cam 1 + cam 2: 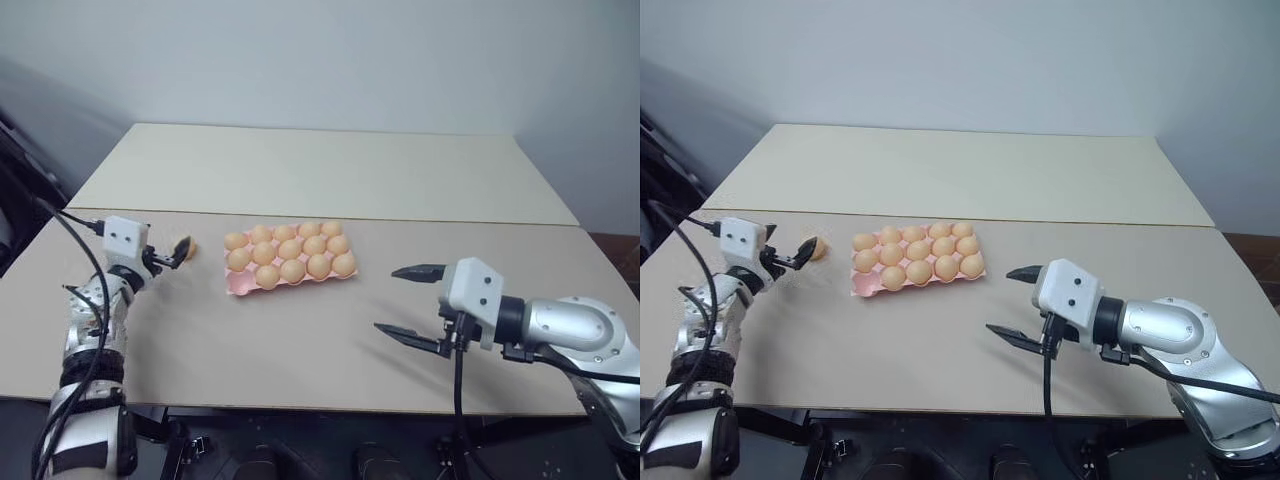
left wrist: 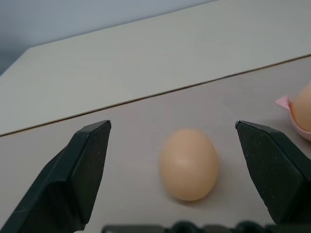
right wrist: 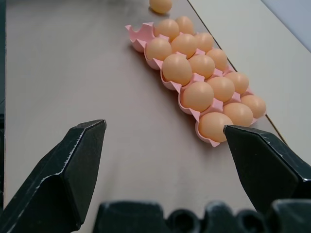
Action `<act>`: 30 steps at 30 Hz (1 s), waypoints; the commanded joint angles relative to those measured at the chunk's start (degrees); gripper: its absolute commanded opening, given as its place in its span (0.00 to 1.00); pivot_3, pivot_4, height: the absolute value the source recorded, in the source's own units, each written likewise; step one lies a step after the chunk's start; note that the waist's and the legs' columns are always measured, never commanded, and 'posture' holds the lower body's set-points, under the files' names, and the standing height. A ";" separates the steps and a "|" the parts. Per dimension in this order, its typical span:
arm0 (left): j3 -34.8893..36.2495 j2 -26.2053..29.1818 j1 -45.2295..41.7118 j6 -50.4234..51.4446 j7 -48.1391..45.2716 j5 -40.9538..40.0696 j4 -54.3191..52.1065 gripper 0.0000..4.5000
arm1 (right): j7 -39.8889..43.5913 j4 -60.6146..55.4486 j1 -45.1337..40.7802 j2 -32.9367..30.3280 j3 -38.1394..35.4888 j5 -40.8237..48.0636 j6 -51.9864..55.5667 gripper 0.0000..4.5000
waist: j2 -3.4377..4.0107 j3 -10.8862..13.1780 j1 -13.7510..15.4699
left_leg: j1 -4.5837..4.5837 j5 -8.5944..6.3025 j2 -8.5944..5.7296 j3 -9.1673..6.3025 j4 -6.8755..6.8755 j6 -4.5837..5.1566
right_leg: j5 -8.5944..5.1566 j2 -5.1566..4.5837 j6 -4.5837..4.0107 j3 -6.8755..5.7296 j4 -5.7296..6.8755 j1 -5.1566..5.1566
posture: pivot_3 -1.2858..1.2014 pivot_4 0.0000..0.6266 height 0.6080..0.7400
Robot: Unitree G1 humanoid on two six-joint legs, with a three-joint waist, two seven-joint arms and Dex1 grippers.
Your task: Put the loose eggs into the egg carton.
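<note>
Nearest, the right end effector (image 1: 408,304) hovers over the bench (image 1: 300,330) with fingers spread wide, empty. Farther back, the pink egg carton (image 1: 290,257) sits mid-bench, one corner cup vacant. Left end effector (image 1: 178,251), equally wide, straddles one loose egg (image 2: 188,164) resting just left of the carton.

Egg carton (image 2: 297,112) mostly cropped, seemingly

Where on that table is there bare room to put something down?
The far table beyond the seam is bare, as is the near strip between the egg carton and the right hand. It is crowded left of the carton, where the left hand flanks the loose egg.
</note>
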 commanded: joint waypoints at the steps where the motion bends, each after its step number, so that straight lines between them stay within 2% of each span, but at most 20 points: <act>1: -0.30 0.44 -3.87 -4.25 1.31 1.25 6.08 0.99 | -1.14 -2.42 0.45 -0.86 -2.62 0.42 0.73 1.00 | -0.01 0.00 0.09 | 0.00 0.00 0.00 0.00 0.00 0.00 | 0.00 0.00 0.00 0.00 0.01 0.00 | 0.52 0.24 1.00; 11: -1.43 -0.49 -9.94 -8.00 0.80 2.55 18.37 0.99 | -2.17 -2.75 1.15 -1.57 -3.26 0.39 1.49 1.00 | -0.01 0.00 0.03 | -0.02 0.00 -0.02 -0.01 0.01 0.00 | 0.00 -0.01 0.02 -0.01 0.01 0.00 | 0.52 0.24 1.00; 24: -2.67 -1.96 -13.50 -8.10 3.70 5.00 24.59 0.99 | -2.89 -1.91 0.73 -1.38 -2.89 -0.46 1.26 1.00 | -0.02 0.00 0.10 | -0.03 0.00 -0.03 -0.02 0.01 0.00 | -0.01 -0.01 0.04 -0.02 0.01 0.00 | 0.52 0.24 1.00; 27: -2.38 -2.37 -13.80 -8.45 4.18 5.10 24.95 0.86 | -3.21 -1.86 0.79 -1.29 -2.88 -0.68 1.28 1.00 | -0.02 0.00 0.07 | -0.03 0.00 -0.03 -0.01 0.01 0.00 | -0.01 -0.01 0.04 -0.02 0.02 0.00 | 0.52 0.24 1.00; 30: -2.23 -2.47 -13.96 -8.42 4.07 5.05 24.98 0.64 | -3.45 -1.90 0.91 -1.28 -2.90 -0.70 1.36 1.00 | -0.02 0.00 0.03 | -0.03 0.00 -0.03 -0.02 0.01 0.00 | -0.01 -0.01 0.04 -0.02 0.02 0.00 | 0.52 0.24 1.00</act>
